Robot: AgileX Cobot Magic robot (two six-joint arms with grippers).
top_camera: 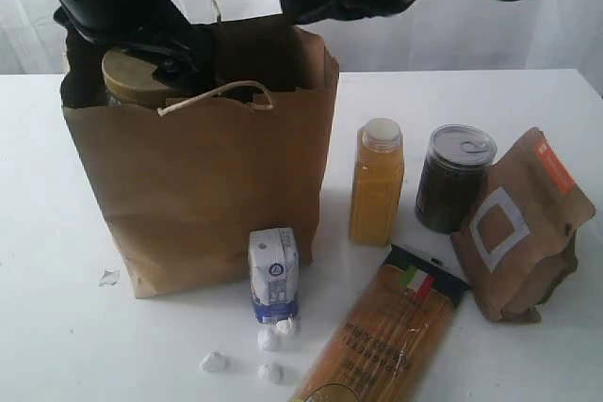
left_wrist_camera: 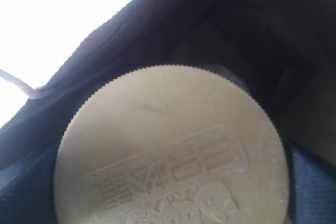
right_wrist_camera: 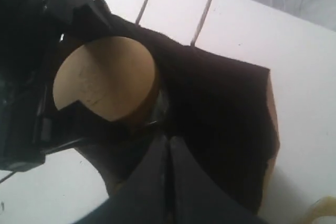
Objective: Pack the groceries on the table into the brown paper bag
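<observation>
My left fingers (top_camera: 184, 56) straddle the jar (top_camera: 139, 77) at the bag (top_camera: 207, 185) mouth, grip I cannot tell; right fingers (right_wrist_camera: 152, 192) pressed together. Risk: jar drops askew, tipping the bag.

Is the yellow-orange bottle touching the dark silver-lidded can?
Apart. The exterior view shows a strip of white table between the yellow-orange bottle and the dark silver-lidded can.
</observation>
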